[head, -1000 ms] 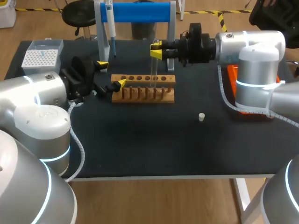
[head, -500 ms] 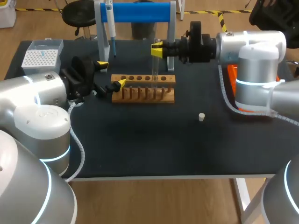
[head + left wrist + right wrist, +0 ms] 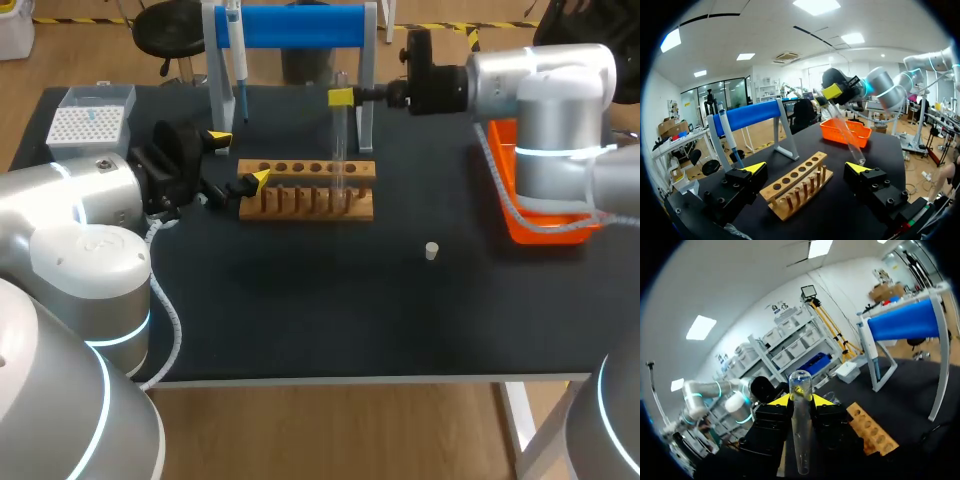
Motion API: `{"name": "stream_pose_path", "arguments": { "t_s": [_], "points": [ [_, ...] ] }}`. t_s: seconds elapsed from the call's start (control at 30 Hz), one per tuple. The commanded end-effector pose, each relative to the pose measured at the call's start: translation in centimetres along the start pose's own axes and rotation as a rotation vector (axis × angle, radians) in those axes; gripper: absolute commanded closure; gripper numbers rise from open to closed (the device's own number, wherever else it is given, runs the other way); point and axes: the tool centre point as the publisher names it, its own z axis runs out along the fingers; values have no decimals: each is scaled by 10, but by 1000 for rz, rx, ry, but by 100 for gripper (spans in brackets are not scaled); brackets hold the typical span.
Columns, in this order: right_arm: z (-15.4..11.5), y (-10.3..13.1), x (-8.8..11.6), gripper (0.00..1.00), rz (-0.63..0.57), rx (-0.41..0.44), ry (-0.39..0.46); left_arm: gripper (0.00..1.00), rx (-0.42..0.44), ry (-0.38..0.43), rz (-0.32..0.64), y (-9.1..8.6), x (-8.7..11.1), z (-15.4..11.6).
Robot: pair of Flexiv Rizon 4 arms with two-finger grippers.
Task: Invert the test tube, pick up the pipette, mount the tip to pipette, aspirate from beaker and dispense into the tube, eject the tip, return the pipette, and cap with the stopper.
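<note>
My right gripper [image 3: 341,97] is shut on a clear test tube [image 3: 338,150], which hangs nearly upright over the right part of the wooden rack [image 3: 307,190]. In the right wrist view the tube [image 3: 801,430] sits between the yellow tips of the gripper [image 3: 800,399]. My left gripper [image 3: 240,158] stands open at the rack's left end, holding nothing; its wrist view shows the rack [image 3: 795,187] between its fingers [image 3: 756,167] and the tube [image 3: 845,135] tilted above. The pipette [image 3: 237,60] hangs on the blue stand [image 3: 290,25]. A small white stopper [image 3: 431,250] lies on the table.
A tip box [image 3: 88,122] stands at the back left corner. An orange tray [image 3: 530,215] lies at the right edge under my right arm. The black tabletop in front of the rack holds only the stopper.
My right arm has shifted and its wrist has turned, carrying the tube slightly to the right over the rack. The left arm has not moved.
</note>
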Motion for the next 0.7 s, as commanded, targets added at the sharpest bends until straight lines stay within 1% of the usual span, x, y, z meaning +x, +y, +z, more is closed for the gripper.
{"name": "stream_pose_path", "arguments": {
  "t_s": [0.03,0.13,0.23,0.33,0.43,0.7],
  "points": [
    [-3,2,-5,100,343,22,89,0,9,3,2,3,-1,-1],
    [-5,1,-3,100,440,18,151,0,9,3,2,3,-1,-1],
    [-7,0,-2,100,496,20,161,0,9,3,2,3,-1,-1],
    [-8,-3,-1,100,514,35,141,0,9,3,2,3,-1,-1],
    [-9,-5,0,100,556,46,114,0,9,3,2,3,-1,-1],
    [-11,-13,0,100,588,39,111,0,9,3,2,3,-1,-1]
  ]
}}
